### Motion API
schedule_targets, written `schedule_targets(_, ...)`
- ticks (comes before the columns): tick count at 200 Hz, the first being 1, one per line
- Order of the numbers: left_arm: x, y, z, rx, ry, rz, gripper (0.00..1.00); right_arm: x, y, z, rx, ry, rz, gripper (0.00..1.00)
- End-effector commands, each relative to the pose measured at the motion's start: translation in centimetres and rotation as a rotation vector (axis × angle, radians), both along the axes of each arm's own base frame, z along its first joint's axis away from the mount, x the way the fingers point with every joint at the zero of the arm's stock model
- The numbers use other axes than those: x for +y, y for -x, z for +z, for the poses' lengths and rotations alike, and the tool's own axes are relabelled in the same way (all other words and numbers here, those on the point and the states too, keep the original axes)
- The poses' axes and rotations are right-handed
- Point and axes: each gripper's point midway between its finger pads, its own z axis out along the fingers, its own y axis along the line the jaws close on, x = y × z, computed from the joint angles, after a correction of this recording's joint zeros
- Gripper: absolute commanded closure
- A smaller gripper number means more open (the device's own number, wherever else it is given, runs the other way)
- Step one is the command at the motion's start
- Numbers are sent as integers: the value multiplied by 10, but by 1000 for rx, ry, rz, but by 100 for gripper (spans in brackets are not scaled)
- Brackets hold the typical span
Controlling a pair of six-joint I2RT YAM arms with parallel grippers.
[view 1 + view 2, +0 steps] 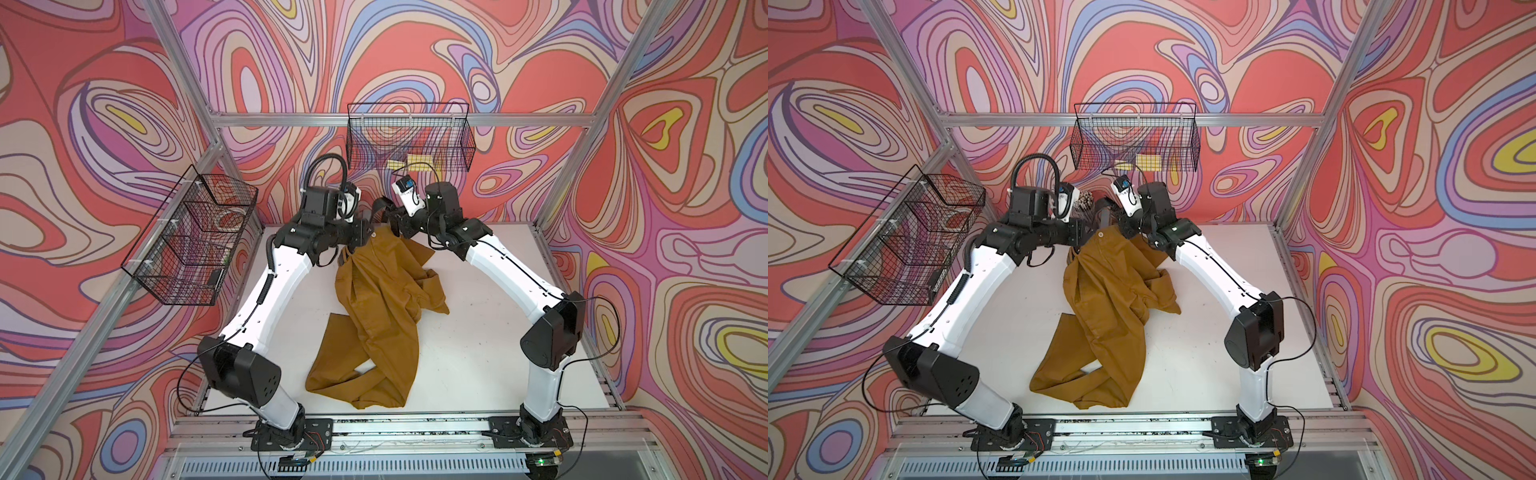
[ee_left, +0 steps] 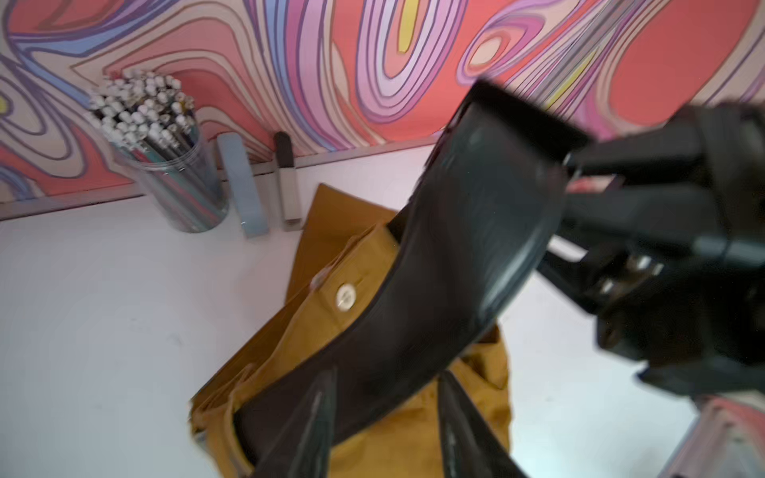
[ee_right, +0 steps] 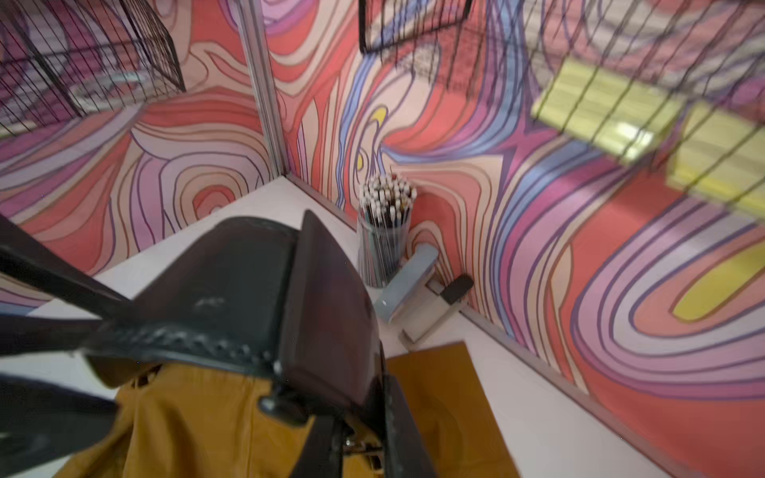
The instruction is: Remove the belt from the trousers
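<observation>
My right gripper (image 3: 356,443) pinches the belt (image 2: 476,207) above the waist button (image 2: 345,296) of the trousers (image 1: 374,299); my left gripper (image 2: 389,374) stands open, holding nothing, just beside that button.

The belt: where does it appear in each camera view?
In a top view: the belt loops up at the far end of the trousers.
In a top view: belt, same place.
Left wrist: crosses the middle, beside the pale button.
Right wrist: close up, pencil cup behind.
Shared landmark: the trousers.

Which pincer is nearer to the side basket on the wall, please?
Left. The left pincer is over the trousers, right of the basket; the right pincer sits farther right, holding the belt.
</observation>
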Motion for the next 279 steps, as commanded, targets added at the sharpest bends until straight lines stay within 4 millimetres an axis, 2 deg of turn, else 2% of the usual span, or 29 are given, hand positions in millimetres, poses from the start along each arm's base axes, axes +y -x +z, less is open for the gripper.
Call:
schedule_targets(1, 12, -20, 36, -337, -35, 36, 34, -17, 15, 61, -69, -145, -19, 100)
schedule_targets(31, -2, -26, 16, -391, 68, 14, 28, -12, 16, 66, -27, -220, -18, 100)
schedule_targets(54, -14, -31, 12, -443, 67, -20, 26, -11, 18, 69, -17, -227, -23, 100)
schedule_targets(77, -19, -44, 17, -485, 47, 5, 23, -11, 21, 66, -1, -223, -20, 100)
schedule_targets(95, -16, -56, 33, -537, 48, 56, 26, -11, 23, 58, 25, -211, -16, 100)
schedule_targets(104, -13, -59, 45, -565, 48, 86, 33, -10, 23, 50, 51, -199, -15, 100)
schedule_targets(119, -2, -58, 64, -598, 32, 142, 56, -9, 25, 33, 101, -172, -9, 100)
schedule_targets(136, 10, -47, 83, -628, -16, 171, 100, -12, 26, 8, 165, -123, -17, 100)
schedule_targets(157, 13, -31, 99, -619, -86, 130, 100, -19, 29, -29, 252, -51, -24, 100)
schedule_targets(168, 12, -25, 100, -578, -118, 100, 100, -20, 32, -38, 268, -39, -19, 100)
schedule_targets(172, 12, -23, 99, -558, -126, 95, 100, -19, 34, -40, 270, -41, -14, 96)
schedule_targets(175, 12, -22, 98, -539, -133, 91, 100, -19, 36, -40, 267, -46, -5, 89)
schedule_targets(191, 11, -16, 96, -478, -156, 91, 100, -14, 44, -27, 225, -107, 38, 62)
schedule_targets(195, 12, -15, 95, -468, -160, 97, 100, -12, 44, -27, 220, -121, 49, 58)
schedule_targets(197, 11, -13, 93, -456, -165, 96, 100, -13, 48, -16, 198, -141, 56, 56)
schedule_targets(206, 10, -10, 93, -439, -165, 107, 100, -11, 55, -1, 162, -194, 83, 52)
schedule_targets(221, 7, -6, 96, -414, -148, 125, 100, -8, 65, 19, 108, -262, 120, 50)
schedule_targets(249, 2, -2, 99, -353, -140, 159, 100, -5, 79, 42, 33, -283, 103, 50)
schedule_targets(279, -2, 1, 103, -316, -122, 172, 100, -2, 79, 63, -44, -283, 21, 51)
